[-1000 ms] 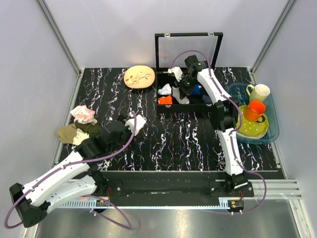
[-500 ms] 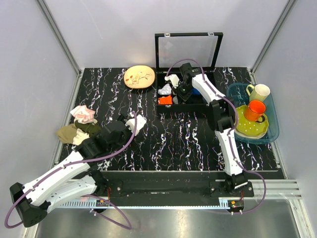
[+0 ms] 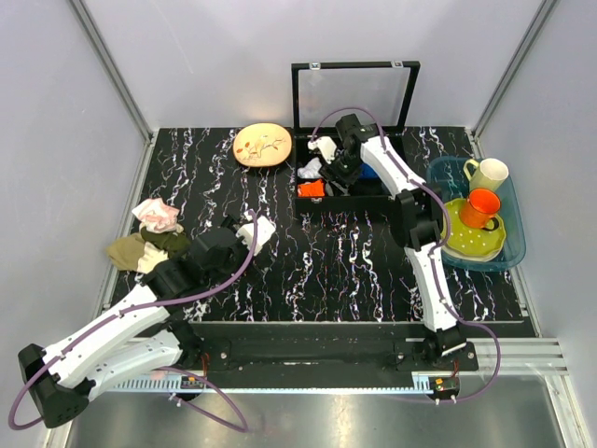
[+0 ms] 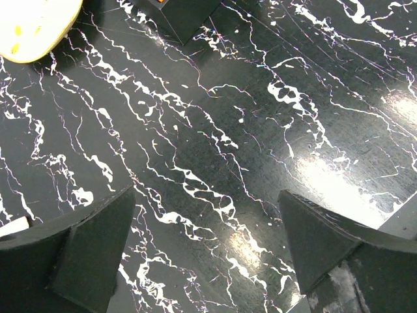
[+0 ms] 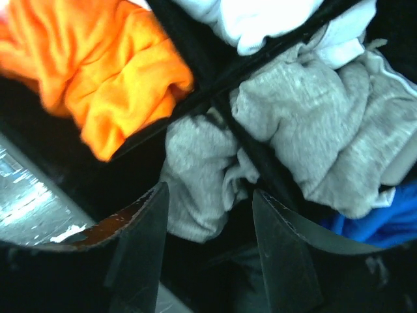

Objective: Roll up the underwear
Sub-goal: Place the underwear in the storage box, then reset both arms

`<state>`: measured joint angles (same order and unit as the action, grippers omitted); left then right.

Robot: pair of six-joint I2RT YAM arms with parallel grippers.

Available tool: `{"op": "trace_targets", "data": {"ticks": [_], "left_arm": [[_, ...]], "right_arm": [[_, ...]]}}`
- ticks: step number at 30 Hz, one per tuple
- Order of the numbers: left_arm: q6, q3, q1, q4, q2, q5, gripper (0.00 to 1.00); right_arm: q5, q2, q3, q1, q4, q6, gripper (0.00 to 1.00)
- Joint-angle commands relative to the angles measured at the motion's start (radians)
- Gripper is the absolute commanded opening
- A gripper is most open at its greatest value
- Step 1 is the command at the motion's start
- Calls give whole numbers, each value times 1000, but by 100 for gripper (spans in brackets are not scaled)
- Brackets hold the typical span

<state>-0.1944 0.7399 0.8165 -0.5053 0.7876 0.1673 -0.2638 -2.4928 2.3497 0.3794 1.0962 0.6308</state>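
The underwear (image 5: pixel 195 171) lies in the black box (image 3: pixel 354 202) at the far side of the table, a bunched grey wad against a divider, more crumpled than neatly rolled. The right gripper (image 5: pixel 208 195) hangs over it with its fingers apart, clamped on nothing. I'd say the rolling and stowing are done and only pulling the arm out is left. The box also holds an orange cloth (image 5: pixel 111 72), a white cloth (image 5: pixel 260 19) and a blue cloth (image 5: pixel 371 222). The blue basin (image 3: pixel 518 238) on the right holds a green dish (image 3: pixel 466 241) and an orange mug (image 3: pixel 481 207). The left gripper (image 4: pixel 205 202) is spread wide over bare tabletop.
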Motion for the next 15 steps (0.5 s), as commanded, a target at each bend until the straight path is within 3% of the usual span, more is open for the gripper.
{"op": "trace_targets", "data": {"ticks": [1, 11, 15], "left_arm": [[6, 3, -8, 30, -11, 0, 99], [127, -10, -95, 100, -40, -18, 99], [191, -19, -239, 152, -35, -229, 99]], "right_arm": [[12, 150, 71, 1, 97, -3, 64], [-24, 435, -58, 0, 73, 0, 75], [-63, 632, -287, -2, -27, -11, 81]]}}
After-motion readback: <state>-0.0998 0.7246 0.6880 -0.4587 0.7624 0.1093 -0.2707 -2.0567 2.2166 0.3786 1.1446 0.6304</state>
